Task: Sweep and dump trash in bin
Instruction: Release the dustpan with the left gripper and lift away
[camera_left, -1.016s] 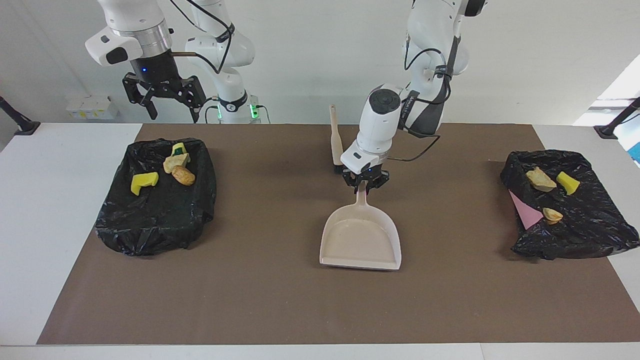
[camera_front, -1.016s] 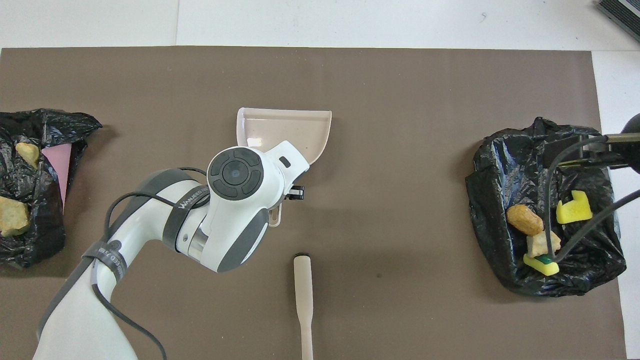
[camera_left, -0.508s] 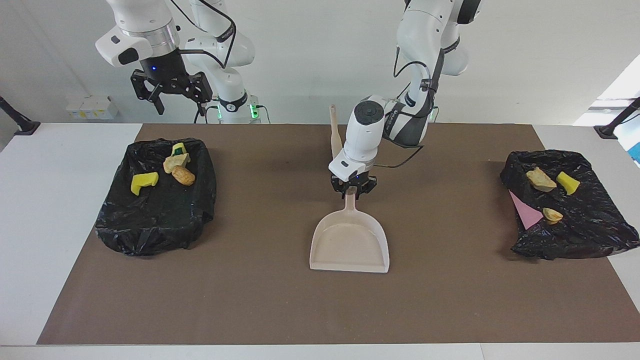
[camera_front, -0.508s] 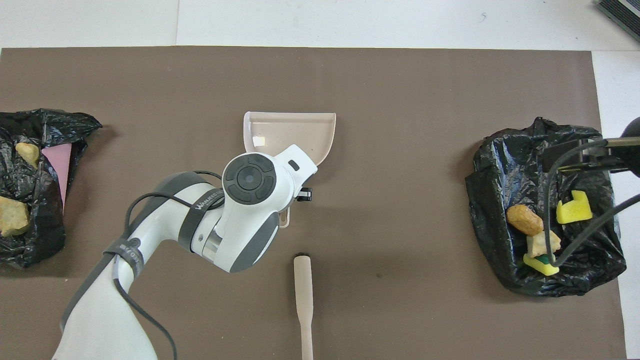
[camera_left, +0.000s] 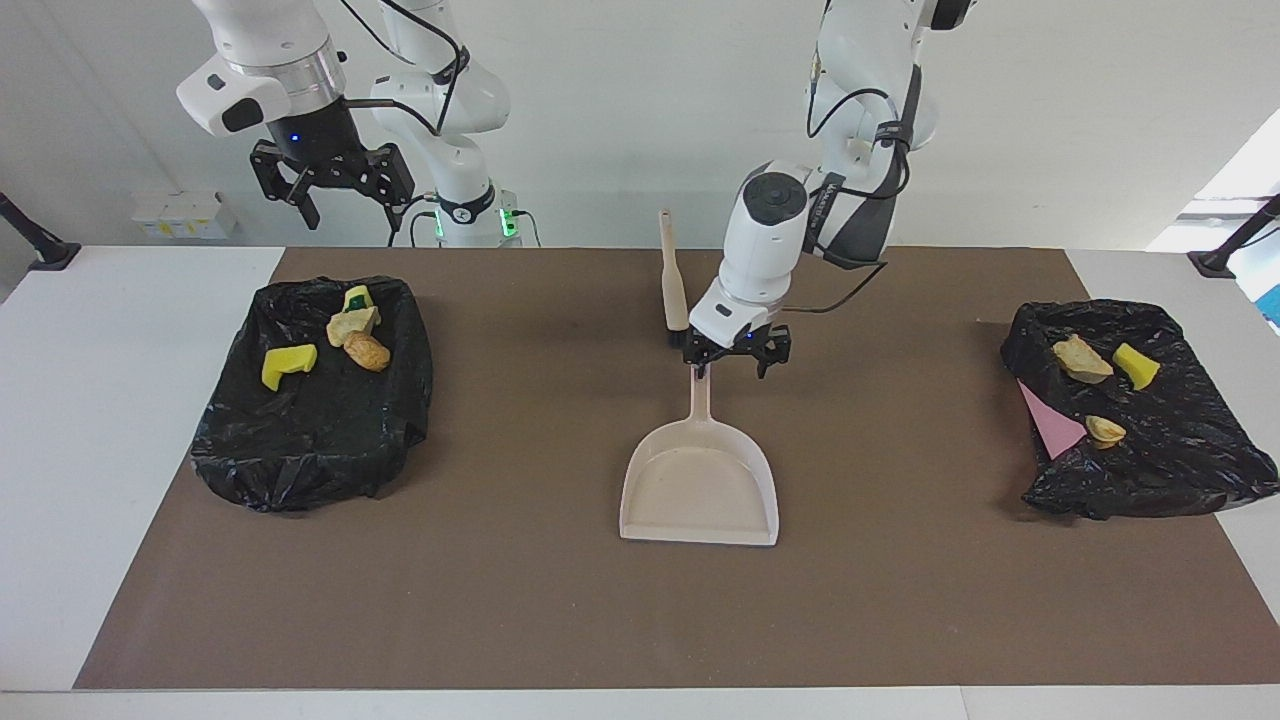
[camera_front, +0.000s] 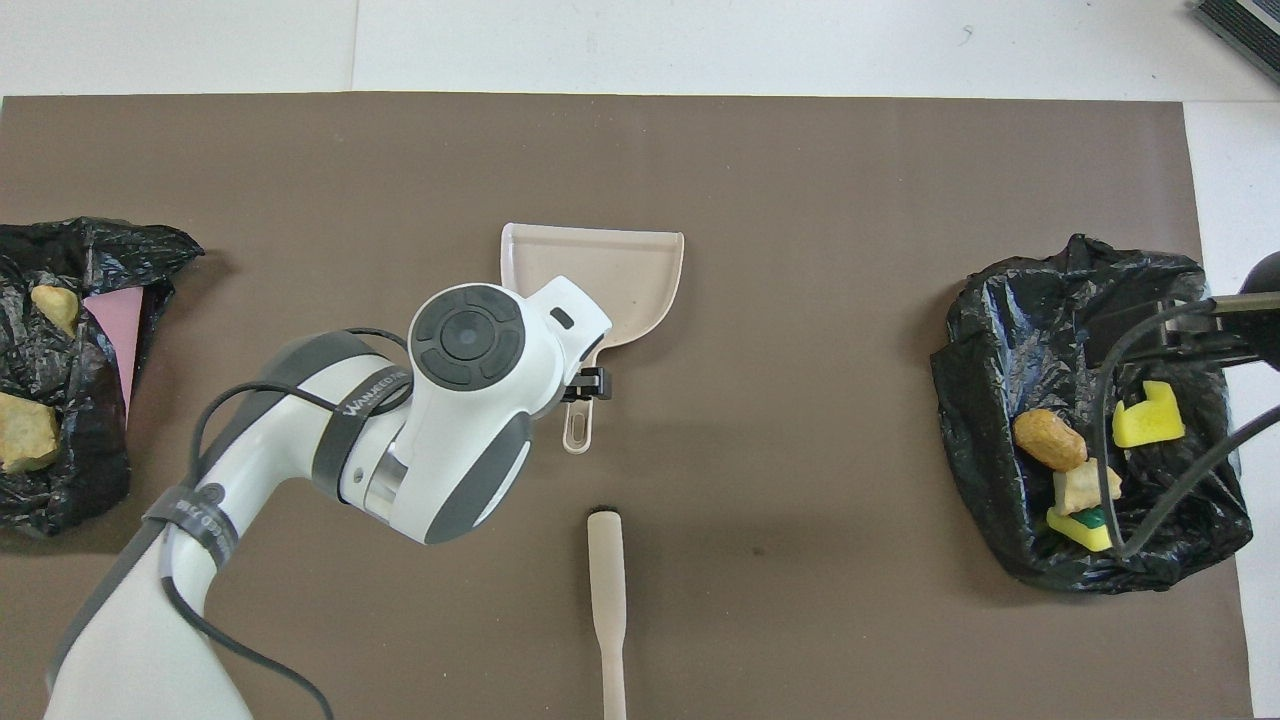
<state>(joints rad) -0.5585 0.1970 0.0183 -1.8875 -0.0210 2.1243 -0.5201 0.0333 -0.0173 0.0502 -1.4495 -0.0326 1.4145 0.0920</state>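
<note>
Lying flat on the brown mat (camera_left: 520, 600) in the middle of the table is the beige dustpan (camera_left: 700, 485), its handle pointing toward the robots and its pan holding nothing I can see. The left gripper (camera_left: 735, 358) hangs just above the handle's end, fingers spread wide and gripping nothing; the handle tip sits under one side of it, and from where I stand I can't say for sure whether a finger brushes it. Just nearer the robots than the dustpan, the beige brush (camera_left: 671, 275) lies on the mat, apart from the pan.

The trash is split between two black-bagged bins. In the bin (camera_left: 315, 400) at the right arm's end I count a yellow sponge chunk (camera_left: 288, 365), a green-backed yellow piece (camera_left: 357, 297) and two tan-brown lumps (camera_left: 358, 337) touching each other. In the other bin (camera_left: 1150, 420), at the left arm's end, lie a tan lump (camera_left: 1080, 358), a yellow chunk (camera_left: 1136, 365) just beside it and a smaller brownish lump (camera_left: 1106, 430), with a pink sheet (camera_left: 1050, 420) showing at the bag's edge.

The right gripper (camera_left: 330, 195) waits high up over its bin, its fingers spread and holding nothing.
</note>
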